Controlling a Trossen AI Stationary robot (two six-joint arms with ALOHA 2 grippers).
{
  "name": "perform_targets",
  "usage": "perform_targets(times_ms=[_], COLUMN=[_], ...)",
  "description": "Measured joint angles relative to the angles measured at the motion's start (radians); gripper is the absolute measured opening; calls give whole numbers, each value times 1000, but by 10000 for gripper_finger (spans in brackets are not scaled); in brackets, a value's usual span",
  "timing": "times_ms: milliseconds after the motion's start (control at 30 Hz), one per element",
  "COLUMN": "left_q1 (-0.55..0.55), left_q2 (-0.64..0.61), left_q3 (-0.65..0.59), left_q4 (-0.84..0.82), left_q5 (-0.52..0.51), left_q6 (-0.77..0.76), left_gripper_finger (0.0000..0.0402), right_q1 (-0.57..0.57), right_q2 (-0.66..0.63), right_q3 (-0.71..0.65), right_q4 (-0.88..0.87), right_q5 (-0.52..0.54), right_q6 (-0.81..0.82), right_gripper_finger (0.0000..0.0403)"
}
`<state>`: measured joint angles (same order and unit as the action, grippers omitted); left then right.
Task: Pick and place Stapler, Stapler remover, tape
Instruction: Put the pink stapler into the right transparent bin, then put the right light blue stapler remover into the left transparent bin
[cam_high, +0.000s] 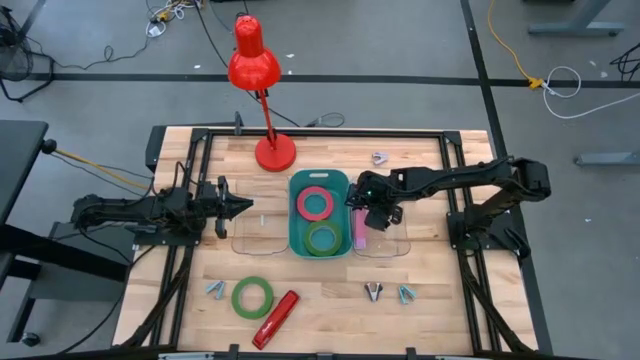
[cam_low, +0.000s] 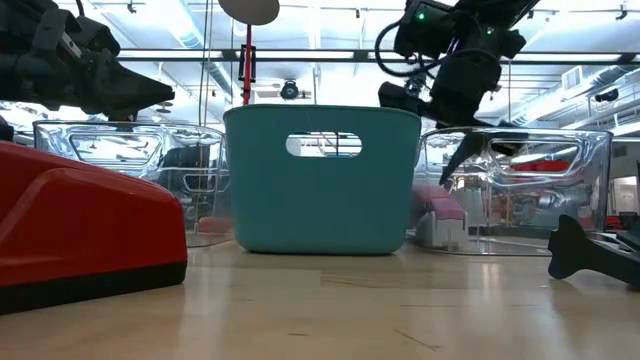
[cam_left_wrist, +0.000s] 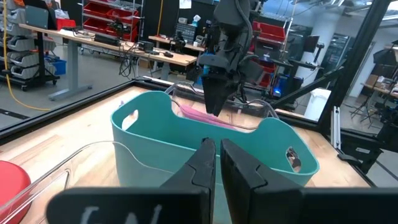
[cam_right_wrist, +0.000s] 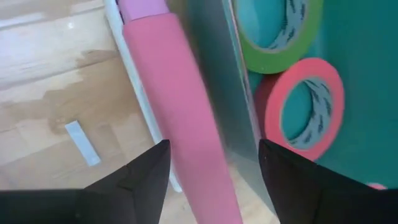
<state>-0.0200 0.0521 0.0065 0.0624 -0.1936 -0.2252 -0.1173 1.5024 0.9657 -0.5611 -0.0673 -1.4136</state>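
Right gripper (cam_high: 372, 212) is hovering over the clear bin (cam_high: 398, 247) just right of the teal basket (cam_high: 296, 240), fingers spread apart with nothing between them; in the right wrist view the pink stapler (cam_right_wrist: 180, 118) is lying lengthwise below the open fingers, inside the bin against the wall nearest the basket. Judgement: this is the release of the stapler, so the step is about done and the thing now is a clean exit: lift straight up, fingers staying wide, so neither finger is dragging the stapler or catching the bin wall on the way out. Left gripper (cam_high: 243, 207) is waiting over the clear bin (cam_high: 262, 248) on the basket's left, fingers together and holding nothing. Pink tape roll (cam_high: 316, 203) and green tape roll (cam_high: 322, 240) are sitting in the basket already. Outstanding on the tabletop (cam_high: 440, 310) at the near edge: green tape roll (cam_high: 253, 297), red stapler (cam_high: 277, 318) just beside it, staple removers (cam_high: 215, 290) to the left and two more (cam_high: 389, 292) to the right, one further remover (cam_high: 380, 157) at the far side. Red lamp (cam_high: 256, 70) is standing behind the basket; any reach to the far remover should be keeping clear of its stem. Next pick probably falling to whichever arm is nearer
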Motion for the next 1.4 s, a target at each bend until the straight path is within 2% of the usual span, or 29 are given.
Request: perform_targets(times_ms=[300,433,600,700,1033,1400], left_q1=[0,0,0,0,0,0], left_q2=[0,0,0,0,0,0], left_q3=[0,0,0,0,0,0], left_q4=[0,0,1,0,0,0], left_q5=[0,0,0,0,0,0], left_q6=[0,0,0,0,0,0], left_gripper_finger=[28,28,28,28,28,28], right_q1=[1,8,37,66,167,389], right_q2=[-152,-235,-326,-363,-399,-399], right_q3=[0,0,0,0,0,0], right_q4=[0,1,-7,-16,-81,-146], right_q5=[6,-2,-1,-4,-1,-5], right_q6=[170,332,624,712,751,841], right_gripper_finger=[245,245,245,245,245,245])
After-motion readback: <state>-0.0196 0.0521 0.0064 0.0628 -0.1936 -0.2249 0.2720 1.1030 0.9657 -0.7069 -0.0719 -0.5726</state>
